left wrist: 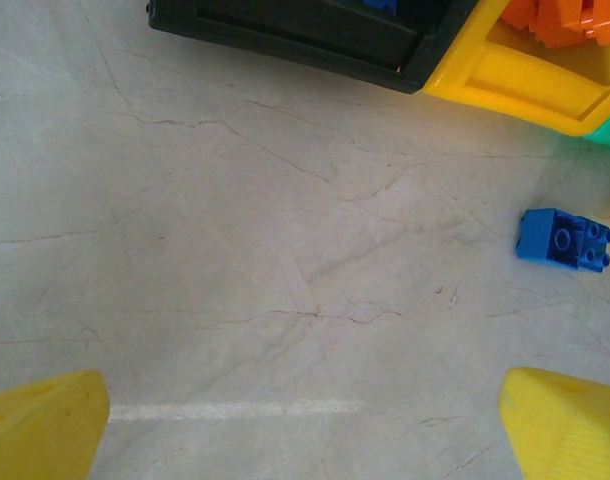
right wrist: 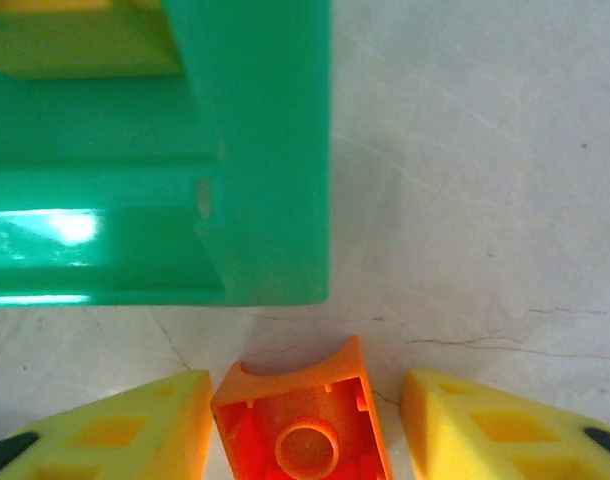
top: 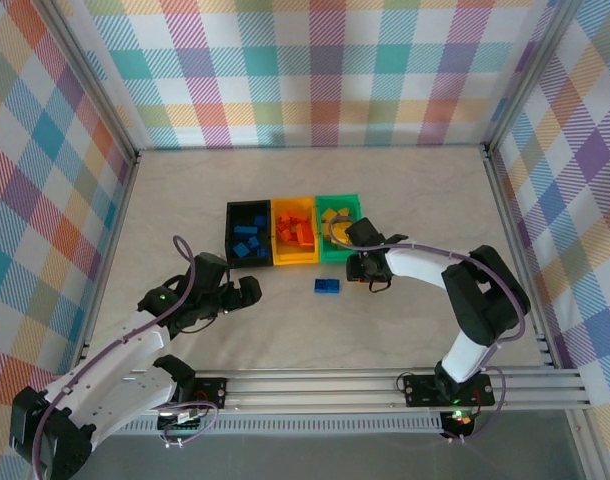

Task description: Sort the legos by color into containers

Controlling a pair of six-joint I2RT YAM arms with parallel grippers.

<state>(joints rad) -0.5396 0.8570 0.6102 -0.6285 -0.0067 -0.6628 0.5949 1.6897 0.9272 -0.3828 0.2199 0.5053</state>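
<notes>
One blue brick (top: 327,286) (left wrist: 565,240) lies on the table in front of the joined bins. The black bin (top: 230,235) (left wrist: 305,30) holds blue bricks, the yellow-orange bin (top: 295,262) (left wrist: 525,85) holds orange ones, and the green bin (top: 337,198) (right wrist: 265,150) holds yellow ones. My right gripper (top: 365,268) (right wrist: 305,380) sits just in front of the green bin's near corner, closing on an orange brick (right wrist: 295,430) whose hollow underside faces the camera. My left gripper (top: 247,290) (left wrist: 305,425) hovers open over bare table, left of the blue brick, with nothing between its fingers.
The marbled tabletop (top: 415,200) is walled by checked panels and an aluminium frame rail (top: 385,385) along the near edge. A faint white line (left wrist: 235,408) crosses the table under the left gripper.
</notes>
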